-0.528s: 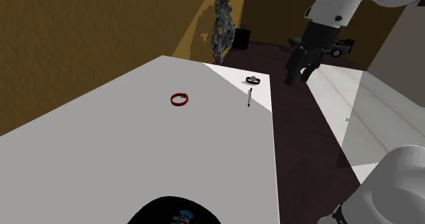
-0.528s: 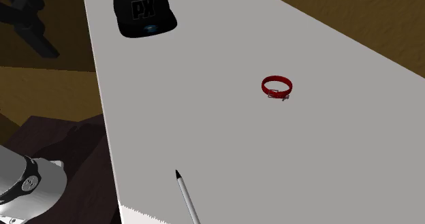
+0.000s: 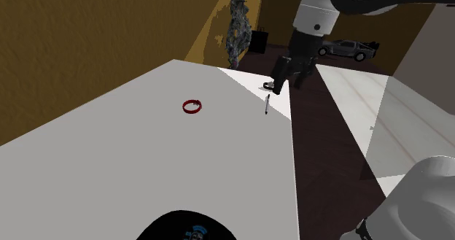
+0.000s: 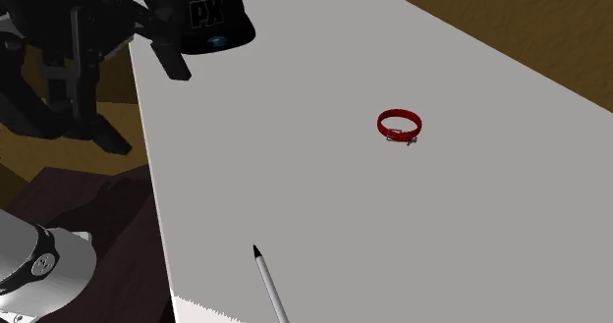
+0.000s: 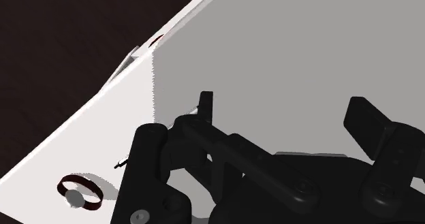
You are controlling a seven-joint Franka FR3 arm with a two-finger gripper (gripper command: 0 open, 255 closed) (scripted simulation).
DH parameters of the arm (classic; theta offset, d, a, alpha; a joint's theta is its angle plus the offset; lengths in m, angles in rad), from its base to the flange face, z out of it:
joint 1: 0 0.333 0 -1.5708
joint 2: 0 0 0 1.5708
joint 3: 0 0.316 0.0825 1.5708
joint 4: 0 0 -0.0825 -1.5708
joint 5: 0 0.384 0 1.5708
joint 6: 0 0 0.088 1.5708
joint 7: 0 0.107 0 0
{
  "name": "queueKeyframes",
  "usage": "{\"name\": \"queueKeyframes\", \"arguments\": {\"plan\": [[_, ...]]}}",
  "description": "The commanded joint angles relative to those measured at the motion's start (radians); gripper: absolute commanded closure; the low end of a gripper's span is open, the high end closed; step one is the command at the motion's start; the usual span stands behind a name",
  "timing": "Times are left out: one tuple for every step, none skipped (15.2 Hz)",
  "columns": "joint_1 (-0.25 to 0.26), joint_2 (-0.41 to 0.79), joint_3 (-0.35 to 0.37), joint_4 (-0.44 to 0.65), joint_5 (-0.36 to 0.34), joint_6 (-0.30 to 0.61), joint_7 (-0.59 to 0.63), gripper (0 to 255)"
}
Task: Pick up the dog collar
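The gripper [image 5: 282, 108], fingers spread and grasping nothing, hangs over the far corner of the white table [image 3: 109, 158], near a white pen [image 3: 267, 104] and a small watch [image 5: 80, 193]. The red dog collar [image 3: 192, 106] lies well apart, mid-table. A black cap [image 4: 211, 19] is partly hidden behind the gripper in the second exterior view.

The white arm [image 3: 321, 12] comes down from above to the black gripper [image 3: 279, 78], which hangs tilted just over the table [image 3: 146, 151] at its far corner by the edge. Its two fingers [image 5: 205, 105] stand apart, clasping nothing.
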Motion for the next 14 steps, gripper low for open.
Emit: {"name": "queueKeyframes", "arguments": {"plan": [[-0.007, 0.067, 0.035, 0.036, -0.011, 0.036, 0.043, 0], [-0.01, 0.102, 0.054, 0.055, -0.017, 0.053, 0.067, 0], [-0.014, 0.137, 0.074, 0.075, -0.026, 0.069, 0.092, 0], [-0.017, 0.173, 0.093, 0.097, -0.036, 0.084, 0.118, 0], [-0.021, 0.21, 0.111, 0.12, -0.049, 0.097, 0.144, 0], [-0.024, 0.248, 0.129, 0.145, -0.063, 0.109, 0.17, 0], [-0.027, 0.287, 0.147, 0.172, -0.078, 0.12, 0.198, 0], [-0.03, 0.326, 0.164, 0.2, -0.096, 0.129, 0.226, 0], [-0.033, 0.367, 0.181, 0.229, -0.116, 0.137, 0.254, 0], [-0.034, 0.408, 0.197, 0.26, -0.138, 0.143, 0.283, 0], [-0.035, 0.451, 0.212, 0.293, -0.161, 0.147, 0.313, 0], [-0.034, 0.494, 0.225, 0.328, -0.187, 0.149, 0.343, 0], [-0.031, 0.538, 0.238, 0.365, -0.213, 0.149, 0.373, 0], [-0.027, 0.583, 0.248, 0.403, -0.242, 0.147, 0.402, 0]]}}
